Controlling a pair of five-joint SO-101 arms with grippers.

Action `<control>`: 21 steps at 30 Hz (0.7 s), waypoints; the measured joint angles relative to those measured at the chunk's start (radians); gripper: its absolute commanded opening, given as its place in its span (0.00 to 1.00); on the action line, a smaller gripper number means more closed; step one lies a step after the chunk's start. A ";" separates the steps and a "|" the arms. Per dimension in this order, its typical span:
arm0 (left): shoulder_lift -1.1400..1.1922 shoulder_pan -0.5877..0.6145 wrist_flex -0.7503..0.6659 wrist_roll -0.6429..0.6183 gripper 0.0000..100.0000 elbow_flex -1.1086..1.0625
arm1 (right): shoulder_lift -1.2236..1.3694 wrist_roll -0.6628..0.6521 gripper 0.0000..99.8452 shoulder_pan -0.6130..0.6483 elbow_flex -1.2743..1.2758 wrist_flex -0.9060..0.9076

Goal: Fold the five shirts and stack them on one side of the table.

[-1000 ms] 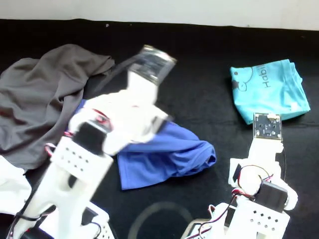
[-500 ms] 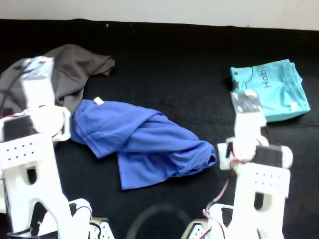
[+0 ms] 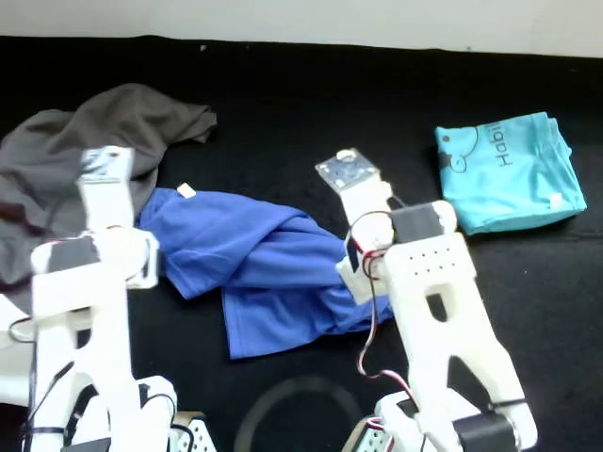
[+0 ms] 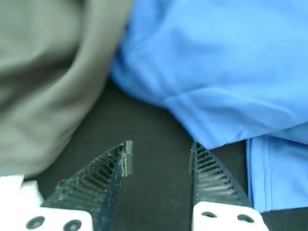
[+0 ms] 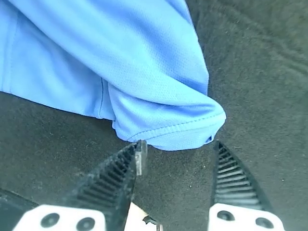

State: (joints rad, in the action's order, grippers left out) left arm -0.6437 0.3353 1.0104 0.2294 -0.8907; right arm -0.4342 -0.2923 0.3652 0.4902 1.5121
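Both arms swung in; we had left gripper [image 4: 160,150] & right gripper [image 5: 179,147] partly open at blue shirt [image 3: 273,264] ends, prob. next fold.

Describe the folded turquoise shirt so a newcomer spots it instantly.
On the black cloth-covered table, look to the right side, toward the far edge. There lies the turquoise shirt, a neat rectangle with dark print on top. Unlike the crumpled royal-blue shirt mid-table and the heaped grey shirt at left, it is folded flat.
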 measured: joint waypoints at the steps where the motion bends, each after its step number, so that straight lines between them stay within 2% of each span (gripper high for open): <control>1: 0.000 -0.023 -0.048 0.000 0.20 -0.026 | 0.012 0.000 0.22 0.000 0.014 -0.008; 5: 0.000 -0.071 -0.227 0.000 0.20 -0.118 | 0.035 0.000 0.22 0.002 0.091 -0.054; 8: 0.000 -0.078 -0.302 0.000 0.20 -0.175 | 0.041 0.000 0.22 0.014 0.157 -0.117; 14: 0.000 -0.078 -0.308 0.000 0.20 -0.184 | 0.041 0.000 0.22 0.101 0.269 -0.270; 18: 0.000 -0.078 -0.262 0.000 0.20 -0.184 | 0.046 0.000 0.21 0.103 0.359 -0.440; 20: 0.000 -0.078 -0.241 0.000 0.20 -0.184 | 0.046 0.000 0.16 0.103 0.404 -0.505; 21: 0.000 -0.078 -0.232 0.000 0.20 -0.184 | 0.046 0.000 0.10 0.095 0.420 -0.525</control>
State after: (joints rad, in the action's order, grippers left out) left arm -0.6437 0.2570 0.7787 0.2294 -1.0748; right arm -0.3882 -0.2923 0.4603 0.9106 0.9874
